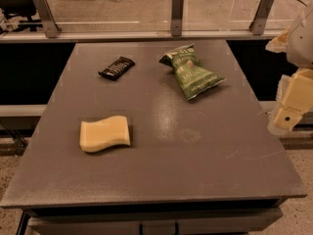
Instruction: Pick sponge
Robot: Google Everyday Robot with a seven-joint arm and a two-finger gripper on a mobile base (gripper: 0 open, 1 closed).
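- Table (pixel 195 151): grey, flat top; the gripper (pixel 287 116) hangs just off its right edge, about halfway back.
- Chip bag (pixel 191 72): green and crumpled, lying flat on the table, left of the gripper and farther back.
- Candy bar (pixel 116 68): dark wrapper, lying at a slant, well left of the gripper, left of the chip bag and apart from it.
- Glass barrier (pixel 122 4): behind the table's far edge, with three upright metal brackets (pixel 177 13), all farther back than the gripper.

Grey matte counter (pixel 195 151) fills mid scene. Glass panel (pixel 112 6) w/ three metal brackets (pixel 177 11) along far edge. Speckled floor (pixel 303 217) at near right & left corners; dark gaps both sides. Dim, warm light.
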